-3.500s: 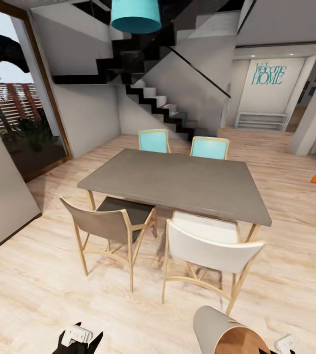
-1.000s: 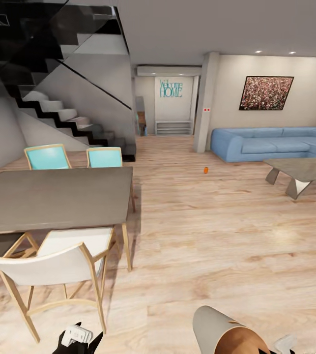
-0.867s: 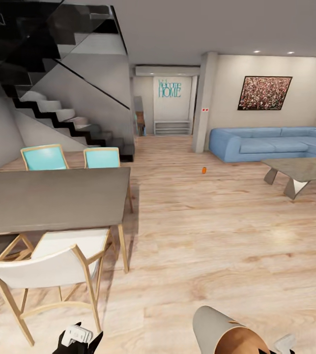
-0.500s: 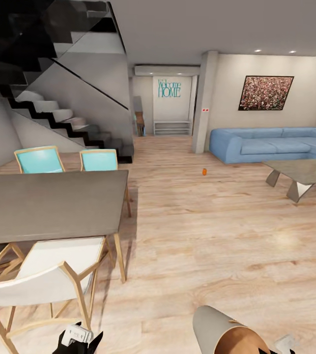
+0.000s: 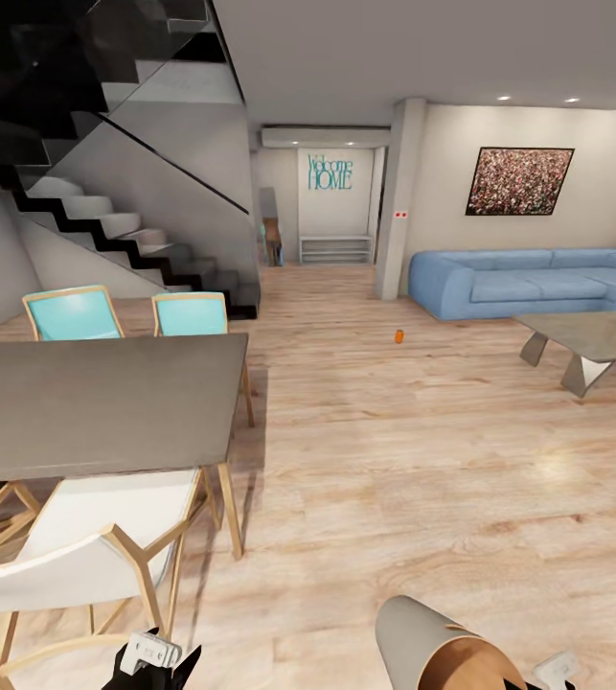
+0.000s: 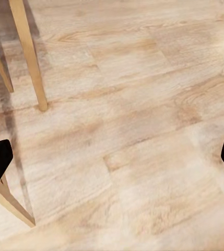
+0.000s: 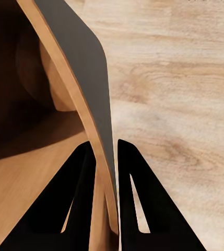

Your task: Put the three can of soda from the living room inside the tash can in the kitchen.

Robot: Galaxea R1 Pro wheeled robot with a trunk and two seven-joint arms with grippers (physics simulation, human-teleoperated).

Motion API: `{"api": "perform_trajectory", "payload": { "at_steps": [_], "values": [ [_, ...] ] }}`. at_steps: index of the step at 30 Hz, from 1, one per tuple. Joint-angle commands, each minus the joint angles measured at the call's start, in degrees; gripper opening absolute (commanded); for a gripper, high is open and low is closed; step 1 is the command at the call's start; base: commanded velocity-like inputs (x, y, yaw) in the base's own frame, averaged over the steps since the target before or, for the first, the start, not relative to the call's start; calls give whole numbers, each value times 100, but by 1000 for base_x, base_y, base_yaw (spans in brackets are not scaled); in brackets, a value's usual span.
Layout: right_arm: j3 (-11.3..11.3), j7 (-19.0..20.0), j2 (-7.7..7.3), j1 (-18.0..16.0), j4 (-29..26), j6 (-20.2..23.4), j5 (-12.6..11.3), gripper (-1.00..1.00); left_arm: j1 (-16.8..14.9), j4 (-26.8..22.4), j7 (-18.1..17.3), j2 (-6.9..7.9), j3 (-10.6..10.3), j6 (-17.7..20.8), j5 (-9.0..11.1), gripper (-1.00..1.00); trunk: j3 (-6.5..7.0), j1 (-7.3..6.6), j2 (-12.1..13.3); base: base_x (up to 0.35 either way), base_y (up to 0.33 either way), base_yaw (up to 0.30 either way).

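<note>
1. Head view: your right gripper (image 5: 549, 673) carries the tash can (image 5: 432, 642), tilted. One orange can of soda (image 5: 399, 336) stands on the floor (image 5: 422, 460) far ahead of it, short of the sofa (image 5: 528, 280).
2. Left wrist view: your left gripper (image 6: 112, 159) is spread wide over bare floor, beside chair legs (image 6: 31, 63).
3. Right wrist view: fingers (image 7: 80, 204) pinch the bin's wall (image 7: 93, 99), one inside, one outside.

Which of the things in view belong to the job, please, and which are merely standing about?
Job: orange soda can on the floor; trash can, its rim pinched by the right end effector.
Standing about: dining table, chairs, blue sofa, low table, staircase.
</note>
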Motion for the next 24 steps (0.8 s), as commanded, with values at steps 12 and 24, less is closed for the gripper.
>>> {"api": "perform_trajectory", "payload": {
  "at_steps": [12, 24],
  "values": [
    [-31, 34, 3, -2, -10, 18, -47, -100, 0, 0, 0, 0, -7, 8, -7, 100, 1, 0, 0, 139, -65, -117],
    [-24, 36, 4, -2, -10, 14, -47, -100, 0, 6, 0, 0, -1, 9, -15, 100, 1, 0, 0, 249, -150, -54]
  ]
}}
